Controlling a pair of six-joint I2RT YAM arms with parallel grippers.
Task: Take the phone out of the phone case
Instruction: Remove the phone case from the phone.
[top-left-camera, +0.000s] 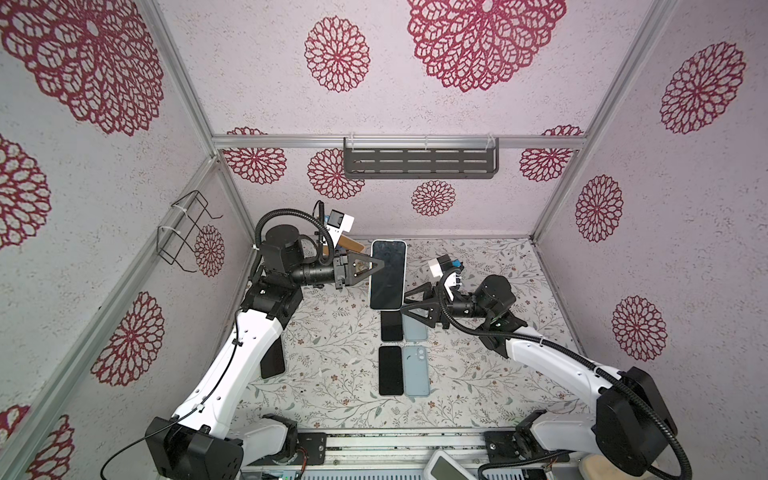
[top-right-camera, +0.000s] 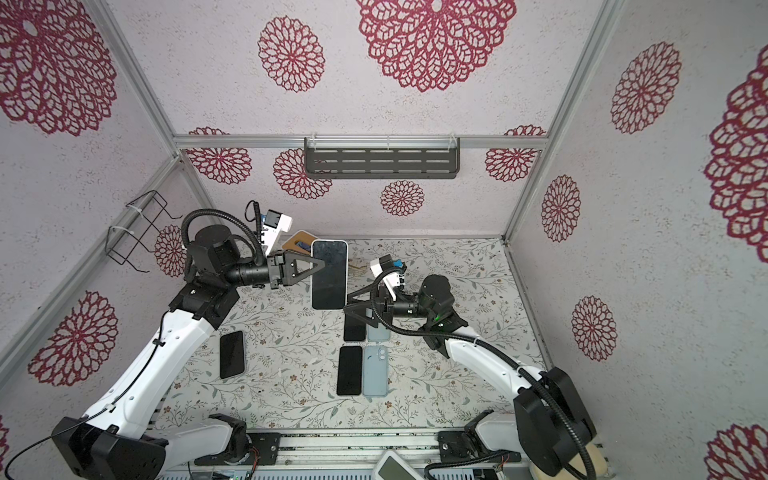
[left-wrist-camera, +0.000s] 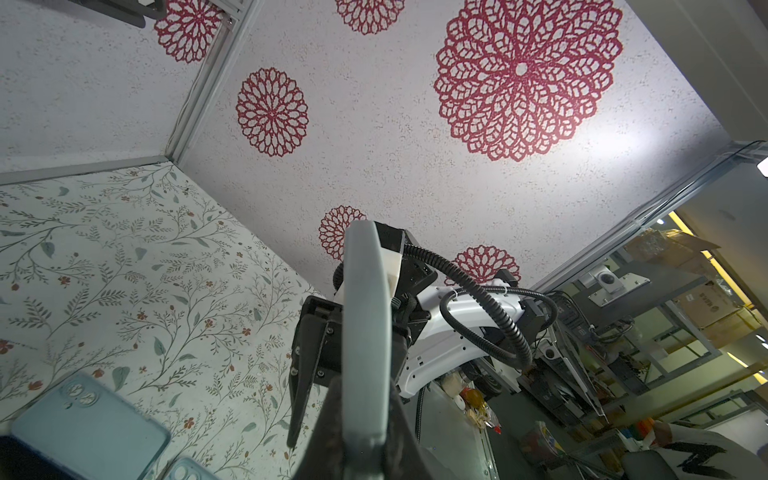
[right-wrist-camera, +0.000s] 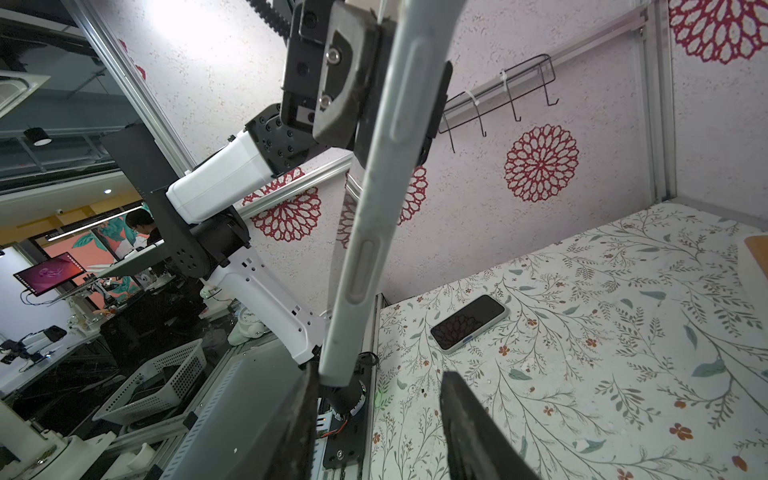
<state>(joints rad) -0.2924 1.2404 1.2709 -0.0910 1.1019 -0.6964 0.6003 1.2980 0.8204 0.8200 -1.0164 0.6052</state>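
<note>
A phone (top-left-camera: 387, 274) (top-right-camera: 329, 274) with a dark screen sits inside a pale phone case and is held in the air over the back of the table, screen up. My left gripper (top-left-camera: 376, 266) (top-right-camera: 320, 266) is shut on its left long edge. In the left wrist view the case's pale edge (left-wrist-camera: 365, 332) runs up from between the shut fingers of the left gripper (left-wrist-camera: 365, 436). My right gripper (top-left-camera: 409, 301) (top-right-camera: 351, 303) is open at the phone's near right corner. In the right wrist view the case's end (right-wrist-camera: 336, 365) rests by one finger of the right gripper (right-wrist-camera: 378, 376), and a wide gap separates it from the other finger.
Two black phones (top-left-camera: 391, 376) (top-left-camera: 392, 326) and two pale blue cases (top-left-camera: 416, 371) (top-left-camera: 415, 328) lie mid-table below the held phone. Another phone (top-right-camera: 232, 354) lies at the left by the left arm. A wooden piece (top-right-camera: 299, 241) sits at the back. A dark shelf (top-left-camera: 419, 158) hangs on the back wall.
</note>
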